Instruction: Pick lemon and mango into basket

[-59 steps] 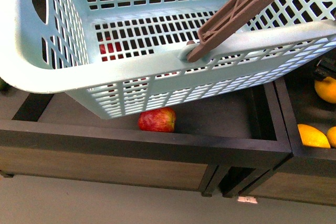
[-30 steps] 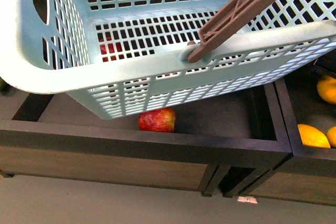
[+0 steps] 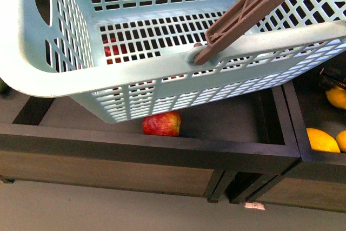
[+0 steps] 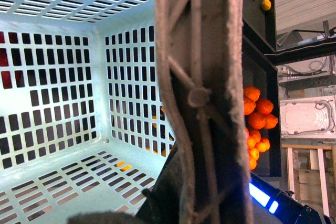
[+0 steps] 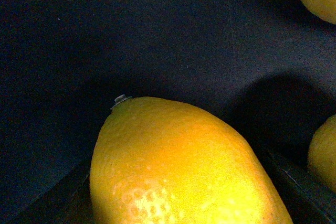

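Two arms split the work: one carries, one reaches.
Left fingers [image 4: 167, 192] appear to pinch the brown handle [image 3: 254, 9], hanging the basket [image 3: 162, 74] tilted and open-mouthed over the left bin [image 3: 232, 123], where the red apple [image 3: 161, 123] lies. Right fingers [image 3: 331, 82], whose grip cannot be told, hover close over the lemon [image 5: 173, 166] in the right bin [image 3: 316, 117].

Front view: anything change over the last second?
Only a little. At the right edge, the dark part of the right arm has come lower over the upper yellow fruit, so less of the fruit's top shows. No grasp or release is visible. The basket stays raised, with at most a slight shift. The red fruit under it and the lower yellow fruits have not moved.
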Controlling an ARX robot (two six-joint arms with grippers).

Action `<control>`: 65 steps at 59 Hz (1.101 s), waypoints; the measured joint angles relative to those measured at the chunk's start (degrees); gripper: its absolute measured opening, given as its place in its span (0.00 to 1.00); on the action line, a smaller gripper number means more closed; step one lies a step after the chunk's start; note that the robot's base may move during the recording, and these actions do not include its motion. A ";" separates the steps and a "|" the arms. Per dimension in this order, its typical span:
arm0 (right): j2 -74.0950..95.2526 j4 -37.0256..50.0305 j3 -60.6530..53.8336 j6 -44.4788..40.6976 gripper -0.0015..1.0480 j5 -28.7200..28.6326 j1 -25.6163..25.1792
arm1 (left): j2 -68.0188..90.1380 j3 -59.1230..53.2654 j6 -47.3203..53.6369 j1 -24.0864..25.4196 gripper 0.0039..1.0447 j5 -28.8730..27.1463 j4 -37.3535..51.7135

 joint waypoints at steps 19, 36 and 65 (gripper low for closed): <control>-15.32 11.37 -20.98 -5.38 0.68 -8.87 -0.70 | 0.00 0.00 -0.02 0.00 0.04 0.02 0.00; -41.81 15.06 -39.08 -9.66 0.68 -18.97 -5.20 | 0.00 0.00 0.00 0.00 0.04 0.00 0.00; -82.25 8.41 -52.78 -1.42 0.68 -26.01 8.24 | 0.00 0.00 0.00 0.00 0.04 -0.02 0.00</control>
